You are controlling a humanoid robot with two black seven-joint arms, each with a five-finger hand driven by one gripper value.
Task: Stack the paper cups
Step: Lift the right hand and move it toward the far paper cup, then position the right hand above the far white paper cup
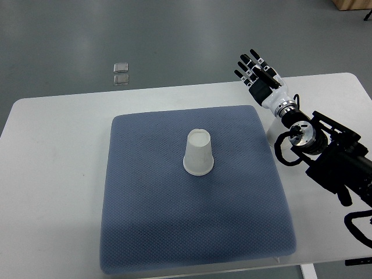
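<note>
r hand [260, 71] released, fingers spread, holds nothing, over far-right surface [52, 151] off the mat | paper cup [199, 153] upside down mid blue mat [192, 232], well apart from hand | 2nd cup apart, just right of mat, partly hidden behind r wrist | mid-mat cup single or nested, can't tell | stacking done or not, can't tell | l arm not seen

White table [52, 151] on grey floor [174, 35] — blue mat [145, 221] on top.
</note>
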